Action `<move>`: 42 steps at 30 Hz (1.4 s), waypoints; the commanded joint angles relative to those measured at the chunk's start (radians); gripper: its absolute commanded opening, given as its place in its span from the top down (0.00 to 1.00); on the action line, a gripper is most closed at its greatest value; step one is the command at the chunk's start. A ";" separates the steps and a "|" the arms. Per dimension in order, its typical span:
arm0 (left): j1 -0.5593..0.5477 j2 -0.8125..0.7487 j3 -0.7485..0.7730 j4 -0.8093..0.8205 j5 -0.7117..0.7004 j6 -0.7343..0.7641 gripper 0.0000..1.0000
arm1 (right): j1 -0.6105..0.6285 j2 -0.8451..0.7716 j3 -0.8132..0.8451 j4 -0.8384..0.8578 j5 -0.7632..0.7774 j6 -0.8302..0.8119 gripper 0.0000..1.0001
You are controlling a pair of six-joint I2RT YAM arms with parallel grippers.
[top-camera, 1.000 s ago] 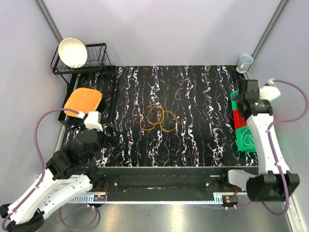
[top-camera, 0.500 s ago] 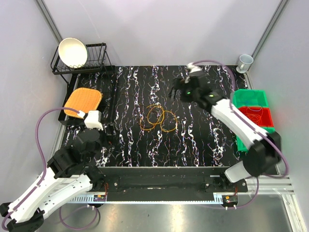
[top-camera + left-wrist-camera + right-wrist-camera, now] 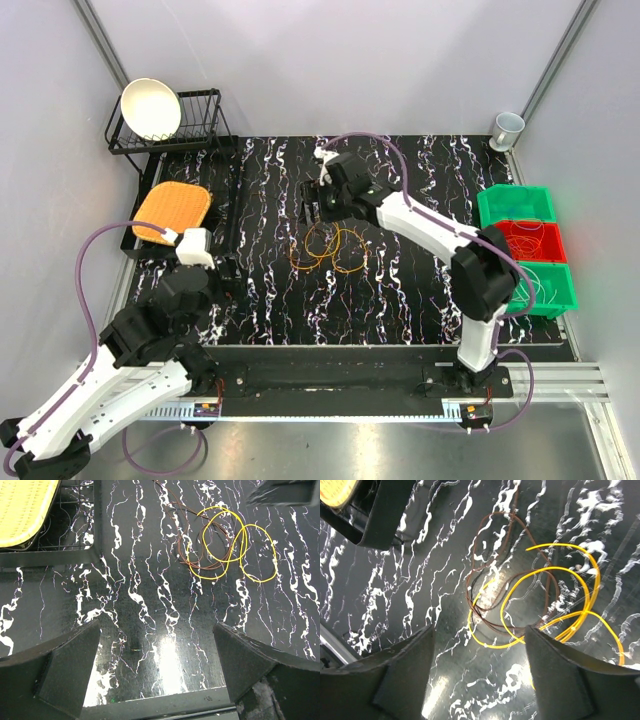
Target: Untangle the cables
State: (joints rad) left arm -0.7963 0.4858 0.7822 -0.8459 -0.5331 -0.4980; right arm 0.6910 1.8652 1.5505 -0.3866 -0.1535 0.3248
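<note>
The cables (image 3: pixel 328 247) lie in tangled loops on the middle of the black marbled table: yellow-orange loops over thin dark brown ones. The left wrist view shows them at the upper right, yellow (image 3: pixel 243 535) and brown (image 3: pixel 192 560). In the right wrist view the yellow loops (image 3: pixel 560 569) and brown loops (image 3: pixel 492 515) lie just ahead of the fingers. My right gripper (image 3: pixel 312 203) hovers open over the far edge of the tangle, empty (image 3: pixel 480 675). My left gripper (image 3: pixel 225 270) is open and empty, well to the left of the cables (image 3: pixel 157 665).
Three bins stand at the right edge: green (image 3: pixel 515 205), red (image 3: pixel 530 240) and green (image 3: pixel 545 285), with thin wires inside. A wire rack (image 3: pixel 200 125) with a white bowl (image 3: pixel 150 107) is far left. An orange mat (image 3: pixel 172 208) lies on a black tray. A cup (image 3: pixel 507 128) stands far right.
My right arm has swung from the bins at the right edge across the table to just above the tangle. The left arm and the cables have not moved.
</note>
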 commanded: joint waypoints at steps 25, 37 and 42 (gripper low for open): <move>0.034 -0.010 0.008 0.021 -0.025 -0.001 0.01 | 0.059 0.431 0.319 0.043 -0.123 0.049 0.49; 0.042 -0.013 0.008 0.021 -0.021 0.003 0.01 | 0.059 0.489 0.335 0.063 -0.092 0.076 0.62; 0.045 -0.010 0.008 0.022 -0.018 0.003 0.01 | 0.061 0.494 0.329 0.065 -0.074 0.082 0.75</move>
State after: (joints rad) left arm -0.7574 0.4770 0.7822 -0.8459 -0.5350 -0.4980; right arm 0.7464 2.3554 1.8431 -0.3538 -0.2481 0.3977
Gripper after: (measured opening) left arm 0.987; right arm 0.299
